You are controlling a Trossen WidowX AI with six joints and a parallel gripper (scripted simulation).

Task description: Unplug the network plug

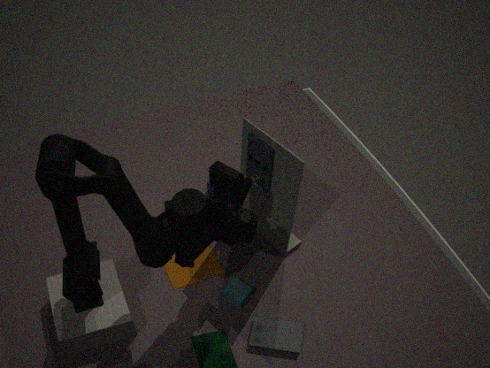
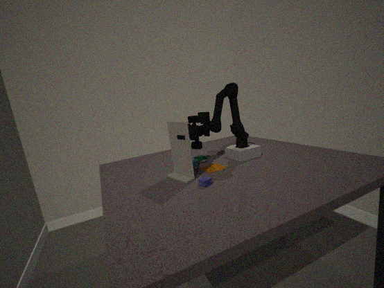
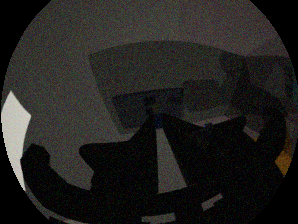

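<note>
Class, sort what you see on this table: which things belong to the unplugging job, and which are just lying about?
Belongs to the job:
upright panel
its dark socket plate
gripper, shut on the plug, which it hides from view
pale flat square, probably the marked one

Just lying about:
orange tile
teal block
green block
purple block

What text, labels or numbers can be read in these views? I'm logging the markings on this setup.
None can be read in any view.
The upright panel shows dark sockets but no legible marking; the frames are dim and grainy.
The coloured blocks, the arm and its base bear no visible lettering.
</note>
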